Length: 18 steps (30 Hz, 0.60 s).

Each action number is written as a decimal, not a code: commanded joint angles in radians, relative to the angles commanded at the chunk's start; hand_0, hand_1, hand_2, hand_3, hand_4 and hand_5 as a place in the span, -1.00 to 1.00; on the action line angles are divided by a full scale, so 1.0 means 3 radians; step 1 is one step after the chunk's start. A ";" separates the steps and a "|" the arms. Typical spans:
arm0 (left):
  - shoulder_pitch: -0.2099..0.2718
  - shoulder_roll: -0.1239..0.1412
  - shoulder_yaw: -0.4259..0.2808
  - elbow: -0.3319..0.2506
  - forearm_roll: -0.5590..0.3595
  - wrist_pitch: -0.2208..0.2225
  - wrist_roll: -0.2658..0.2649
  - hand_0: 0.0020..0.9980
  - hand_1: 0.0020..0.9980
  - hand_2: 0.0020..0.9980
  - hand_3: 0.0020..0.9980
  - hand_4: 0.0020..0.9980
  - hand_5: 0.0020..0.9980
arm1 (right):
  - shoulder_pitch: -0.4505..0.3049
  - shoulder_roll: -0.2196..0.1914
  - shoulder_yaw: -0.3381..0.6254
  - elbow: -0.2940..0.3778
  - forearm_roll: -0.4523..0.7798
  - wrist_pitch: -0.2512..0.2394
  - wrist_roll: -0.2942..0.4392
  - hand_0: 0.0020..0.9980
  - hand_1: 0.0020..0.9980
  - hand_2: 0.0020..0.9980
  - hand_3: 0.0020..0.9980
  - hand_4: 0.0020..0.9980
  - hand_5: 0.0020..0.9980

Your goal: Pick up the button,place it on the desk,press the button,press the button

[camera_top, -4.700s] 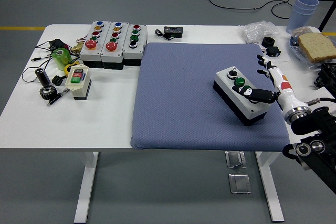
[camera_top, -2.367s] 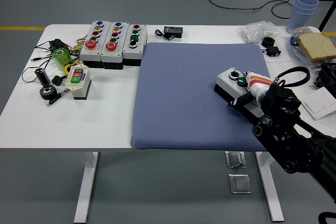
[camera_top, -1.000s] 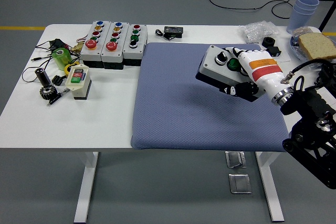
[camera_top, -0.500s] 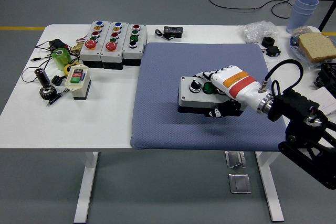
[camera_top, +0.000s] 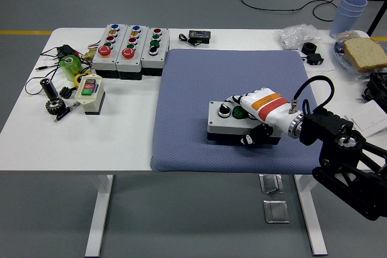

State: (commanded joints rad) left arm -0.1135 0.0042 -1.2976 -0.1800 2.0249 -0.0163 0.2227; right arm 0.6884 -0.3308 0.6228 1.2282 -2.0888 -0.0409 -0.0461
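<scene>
**A:** where's the button box (camera_top: pixel 231 123)?

**B:** just above the blue mat (camera_top: pixel 199 89), toward its near edge. The right hand (camera_top: pixel 261 113) is wrapped around its right end, white fingers (camera_top: pixel 240 99) draped over the top by the green button, thumb curled against the front side.

**A:** so gripping it?

**B:** yep, closed on it.

A grey box (camera_top: pixel 233 122) with black and green buttons is seen just above a blue mat (camera_top: pixel 205 89); the white hand (camera_top: pixel 263 106) is banded orange.
</scene>
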 joint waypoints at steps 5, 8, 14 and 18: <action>-0.0002 0.0000 0.0004 0.0000 -0.0004 -0.0002 0.0000 0.31 0.28 0.32 0.12 -0.35 0.71 | -0.0007 0.0017 -0.0020 -0.0107 0.0003 -0.0124 0.0099 0.23 -0.07 0.10 0.18 0.47 -0.77; -0.0003 -0.0001 0.0001 0.0000 -0.0003 -0.0003 0.0000 0.31 0.28 0.32 0.12 -0.35 0.71 | -0.0009 0.0019 -0.0036 -0.0148 0.0001 -0.0195 0.0176 0.23 -0.07 0.10 0.18 0.47 -0.77; -0.0005 0.0001 -0.0004 0.0000 0.0000 -0.0004 -0.0001 0.31 0.28 0.32 0.12 -0.35 0.70 | -0.0010 0.0017 -0.0046 -0.0187 0.0018 -0.0175 0.0211 0.51 0.27 0.38 0.35 0.52 -0.84; -0.0004 0.0001 0.0000 0.0000 -0.0003 -0.0003 -0.0001 0.31 0.28 0.32 0.12 -0.35 0.71 | -0.0013 0.0017 -0.0045 -0.0190 0.0025 -0.0137 0.0182 0.66 0.43 0.59 0.63 0.61 -0.90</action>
State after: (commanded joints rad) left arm -0.1147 0.0046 -1.2978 -0.1800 2.0239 -0.0172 0.2225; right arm 0.6844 -0.3255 0.6094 1.1712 -2.0813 -0.0820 0.0085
